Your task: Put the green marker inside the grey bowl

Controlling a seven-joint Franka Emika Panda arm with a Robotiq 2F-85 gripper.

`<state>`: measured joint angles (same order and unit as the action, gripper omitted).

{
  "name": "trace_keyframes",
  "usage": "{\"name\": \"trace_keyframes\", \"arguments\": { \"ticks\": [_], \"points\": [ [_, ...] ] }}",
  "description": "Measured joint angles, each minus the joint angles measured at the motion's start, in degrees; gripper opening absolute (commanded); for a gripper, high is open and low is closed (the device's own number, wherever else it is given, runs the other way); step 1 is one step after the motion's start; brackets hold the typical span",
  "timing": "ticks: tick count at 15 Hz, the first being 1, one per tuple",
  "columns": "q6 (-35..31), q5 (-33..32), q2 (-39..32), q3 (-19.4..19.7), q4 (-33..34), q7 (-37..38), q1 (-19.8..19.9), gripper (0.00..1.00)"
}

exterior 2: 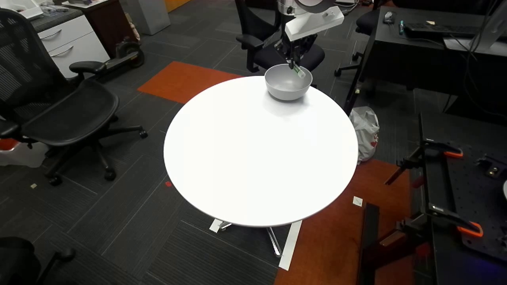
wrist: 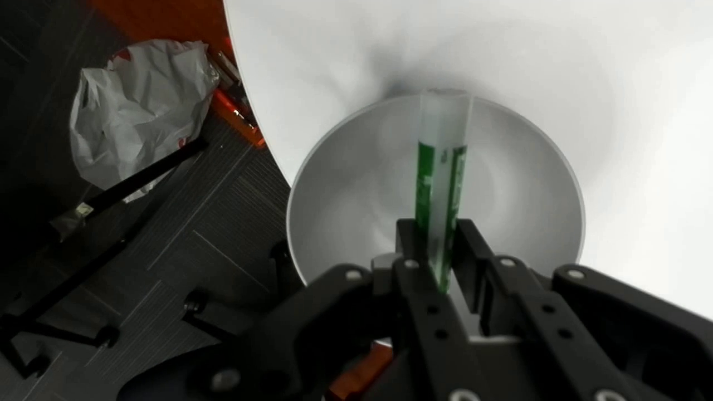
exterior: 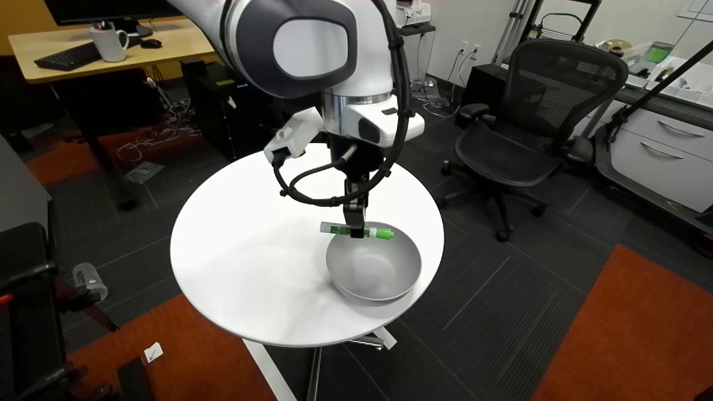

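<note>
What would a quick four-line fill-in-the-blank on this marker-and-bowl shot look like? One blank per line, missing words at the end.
Of the marker and the bowl, the gripper holds the ____.
The bowl's open side faces ____.
The table that the bowl stands on has a top coloured ____.
In an exterior view, the marker runs from a pale end to a bright ____ end.

Missing words: marker; upward; white; green.
</note>
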<state>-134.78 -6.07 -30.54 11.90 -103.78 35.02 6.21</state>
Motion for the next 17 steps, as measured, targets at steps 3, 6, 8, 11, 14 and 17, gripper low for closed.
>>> {"name": "trace_keyframes", "arguments": {
  "ticks": [3, 6, 8, 11, 14, 17],
  "points": [
    [0.00, 1.46, -0.91, 0.38, 1.51, 0.00, 0.17, 0.67],
    [0.00, 2.24, -1.52, 0.53, 2.37, 0.00, 0.18, 0.89],
    [0.00, 2.57, -1.87, 0.63, 2.69, 0.00, 0.18, 1.00],
    [0.00, 2.91, -2.16, 0.82, 2.85, 0.00, 0.19, 1.00],
    [0.00, 3.71, -2.19, 0.88, 2.87, 0.00, 0.27, 1.00],
    [0.00, 4.78, -2.19, 0.88, 2.88, 0.00, 0.43, 1.00]
  ]
}}
